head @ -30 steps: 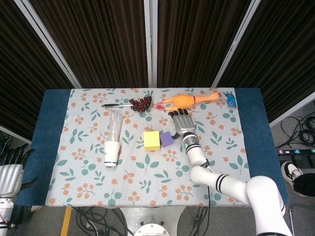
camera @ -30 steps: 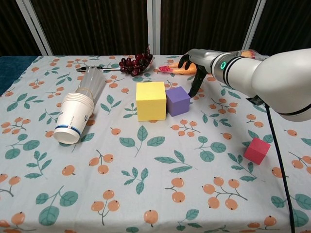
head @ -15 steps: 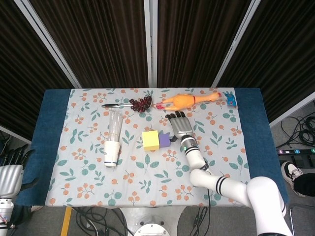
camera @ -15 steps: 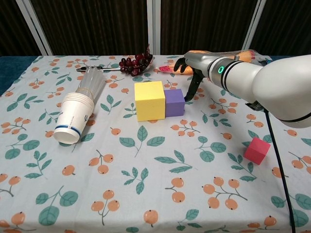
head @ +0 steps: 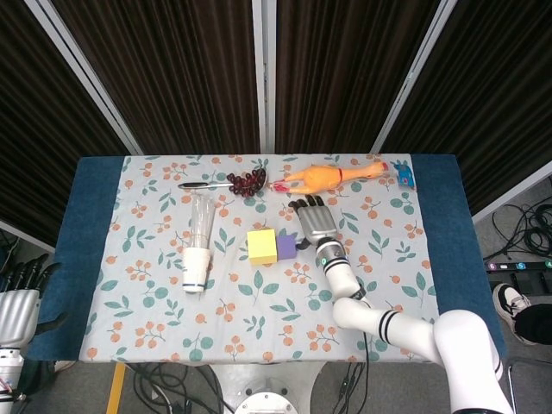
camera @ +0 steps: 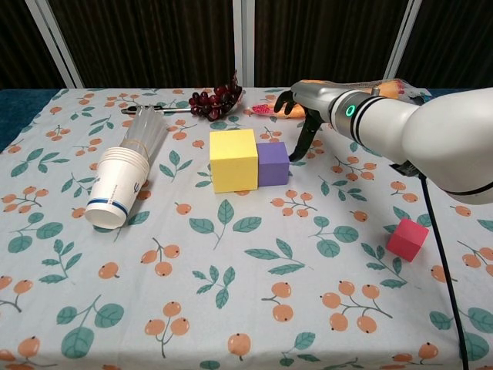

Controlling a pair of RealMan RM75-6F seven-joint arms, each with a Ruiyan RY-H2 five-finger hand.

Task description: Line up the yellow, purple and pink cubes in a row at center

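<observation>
Beside purple cube [camera: 273,163], right robot hand [camera: 299,116], fingers down

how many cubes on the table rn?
3. The yellow cube sits near the table's center with the purple cube flush against its side, next to the right hand. The pink cube lies apart, toward the robot's right; the head view hides it.

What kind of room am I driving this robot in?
Probably a lab or test cell: dark curtain panels behind the table, loose cables on the floor, and a floral tablecloth strewn with practice props.
</observation>
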